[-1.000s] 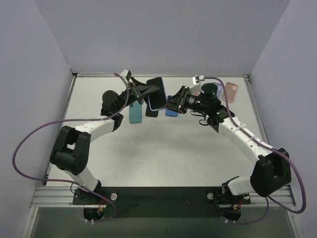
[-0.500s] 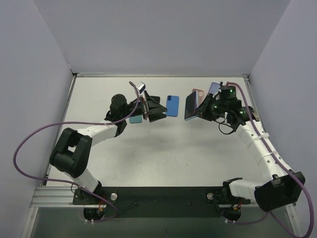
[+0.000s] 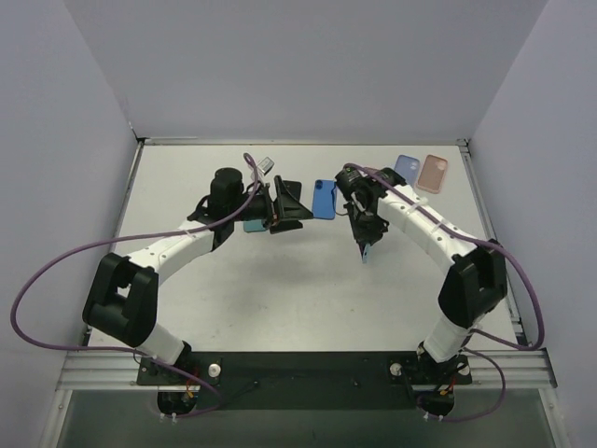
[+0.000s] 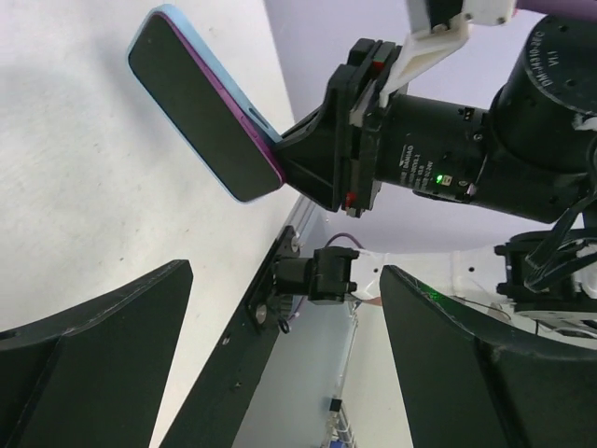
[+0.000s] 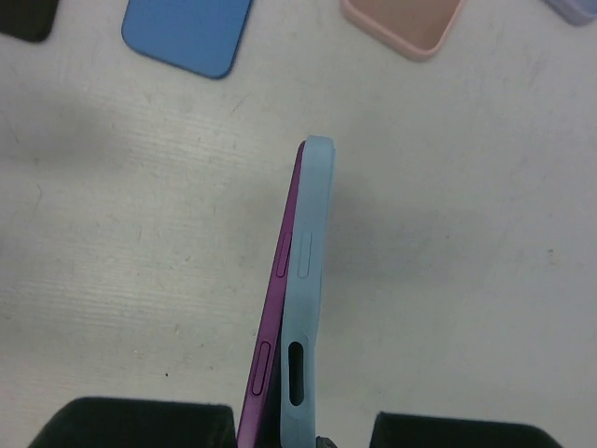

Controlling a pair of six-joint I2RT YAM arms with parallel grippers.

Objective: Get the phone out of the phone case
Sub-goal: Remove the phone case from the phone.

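The purple phone (image 5: 265, 378) is partly out of its light-blue soft case (image 5: 309, 280). The right hand (image 3: 362, 231) has its fingers nipped narrow on one end of the pair and holds them above the white counter (image 3: 280, 299), just beside the mid-blue case (image 3: 324, 199) that lies flat there, on its near-right side. The left hand (image 4: 287, 280) hangs on the opposite side of that mid-blue case, spread wide with nothing in it, facing the held phone. The main risk, as I judge it, is that the right hand's pinch spans phone and shell together. A pull on the shell would then either fail to part them or twist the whole pair out of that short end-grip and drop it onto the counter. The wide left hand could also close over phone and shell alike rather than catching the shell's lip alone. The left wrist view alone shows the dark screen face and the right hand's grip at one corner. The right wrist view alone shows the pair edge-on, with a purple band beside light blue, the side buttons and a slot cut-out, and a pink case (image 5: 403, 25) lies to the right of the mid-blue one. The seam has begun to open. From above the phone is only a thin sliver.
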